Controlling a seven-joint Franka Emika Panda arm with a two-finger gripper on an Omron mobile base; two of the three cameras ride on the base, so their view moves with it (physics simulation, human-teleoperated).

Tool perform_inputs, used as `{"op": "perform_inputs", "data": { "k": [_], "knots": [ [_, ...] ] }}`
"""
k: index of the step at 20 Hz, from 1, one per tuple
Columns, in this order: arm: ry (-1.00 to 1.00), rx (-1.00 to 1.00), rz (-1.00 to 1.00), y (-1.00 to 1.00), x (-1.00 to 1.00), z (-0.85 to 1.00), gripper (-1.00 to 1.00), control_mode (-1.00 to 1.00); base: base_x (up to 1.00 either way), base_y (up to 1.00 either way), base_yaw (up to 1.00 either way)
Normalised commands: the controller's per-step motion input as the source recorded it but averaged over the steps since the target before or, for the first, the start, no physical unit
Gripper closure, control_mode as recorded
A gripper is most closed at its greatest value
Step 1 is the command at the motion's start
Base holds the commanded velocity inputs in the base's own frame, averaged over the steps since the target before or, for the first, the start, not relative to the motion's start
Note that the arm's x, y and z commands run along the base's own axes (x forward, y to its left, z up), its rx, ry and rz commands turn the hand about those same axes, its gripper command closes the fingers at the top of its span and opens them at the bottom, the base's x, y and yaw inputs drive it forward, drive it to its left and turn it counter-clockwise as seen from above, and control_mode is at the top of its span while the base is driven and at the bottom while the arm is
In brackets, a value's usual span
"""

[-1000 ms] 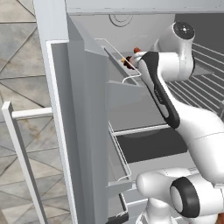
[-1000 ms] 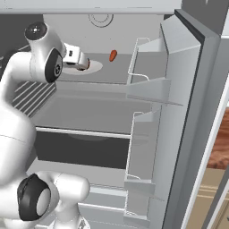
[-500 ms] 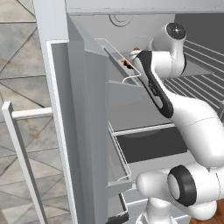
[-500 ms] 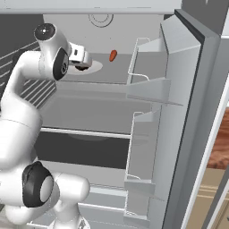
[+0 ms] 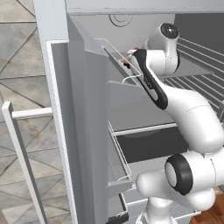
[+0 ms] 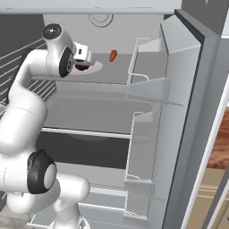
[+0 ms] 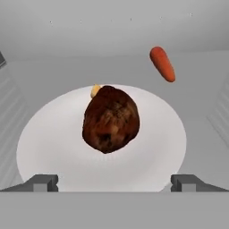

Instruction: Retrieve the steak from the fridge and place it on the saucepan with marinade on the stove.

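The fridge (image 6: 107,33) stands open, its doors swung out to both sides. On an upper shelf lies the steak (image 7: 111,120), a dark red-brown lump with a pale bit at its far edge, in the middle of a white plate (image 7: 49,143). My gripper (image 7: 114,183) hovers just before the plate, open wide, with both fingertips (image 7: 42,181) on the near side of the steak and nothing between them. From the right base view the gripper (image 6: 86,58) hangs over the steak (image 6: 82,67). The saucepan, the marinade and the stove are out of view.
An orange carrot (image 7: 162,63) lies on the same shelf behind the plate, toward the right (image 6: 113,55). Door shelves (image 6: 147,85) jut out on the right door, and the left door (image 5: 83,113) stands close beside the arm. Lower drawers sit under the shelves.
The arm has reached a little further into the fridge, bringing the hand closer over the plate and steak. The jaws have stayed open.
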Motion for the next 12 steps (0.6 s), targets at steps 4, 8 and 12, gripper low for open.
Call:
{"op": "perform_inputs", "data": {
  "k": [4, 8, 12],
  "knots": [
    [0.01, 0.0, 0.0, 0.03, 0.31, -0.06, -1.0, -1.0, 0.0, 0.0, 0.0],
    [0.02, 0.0, 0.0, 0.07, 0.28, -0.07, -1.0, -1.0, 0.0, 0.0, 0.0],
    [0.0, 0.0, 0.0, 0.1, 0.27, -0.09, -1.0, -1.0, 0.0, 0.0, 0.0]
  ]
}}
